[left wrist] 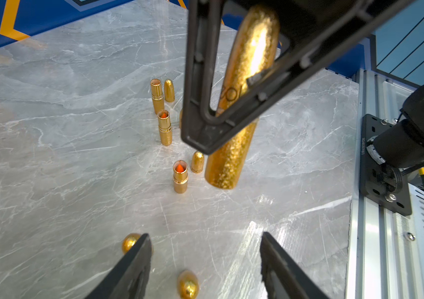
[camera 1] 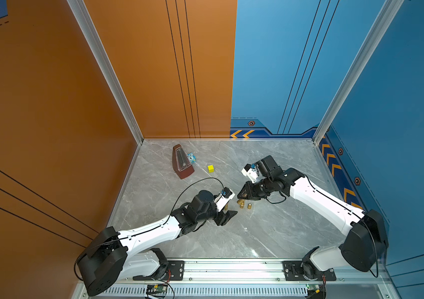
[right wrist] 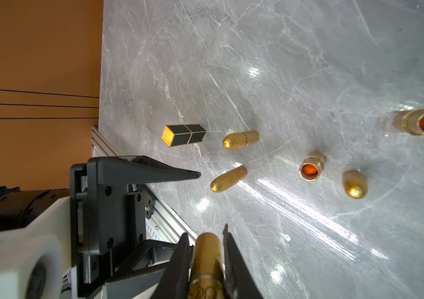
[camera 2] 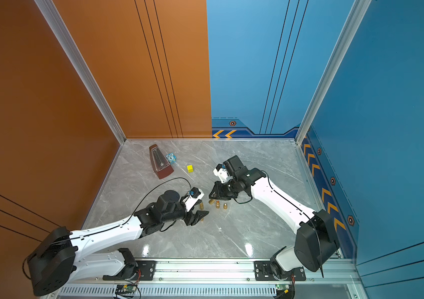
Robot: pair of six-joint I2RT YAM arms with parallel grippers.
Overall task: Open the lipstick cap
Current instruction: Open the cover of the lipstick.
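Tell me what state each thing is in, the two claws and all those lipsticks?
Right gripper: shut on held lipstick.
Held lipstick: capped.
Left gripper: open, empty.
Three standing lipsticks: uncapped.
Loose caps: off, upright.
Two lipsticks by left gripper: capped.
Black lipstick: capped.

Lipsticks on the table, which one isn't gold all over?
The square black lipstick with gold edging, seen in the right wrist view. The round gold lipsticks around it have no black on them.
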